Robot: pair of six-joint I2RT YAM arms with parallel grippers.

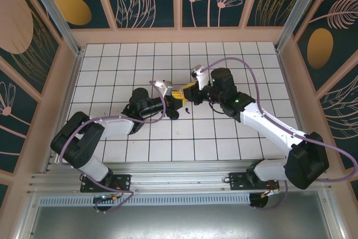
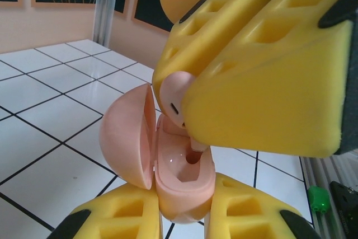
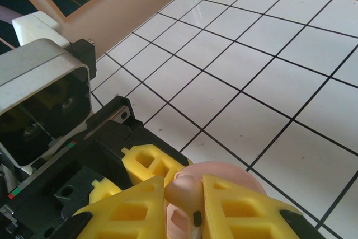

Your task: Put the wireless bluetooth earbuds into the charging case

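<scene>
Charging case (image 2: 184,180), pale pink, lid hinged open to the left, held upright above the white tiled table (image 1: 224,138), near its middle. Left gripper (image 2: 184,214): yellow fingers pinching the case base from both sides. Right gripper (image 2: 178,94): yellow fingers pressed onto a pink earbud (image 2: 172,98), directly over the case, stem tip at the socket in the base (how deep it sits cannot be told). Top view: both grippers meet tip to tip. Small dark items (image 1: 174,114) lie on the tiles just beside them, too small to identify.
</scene>
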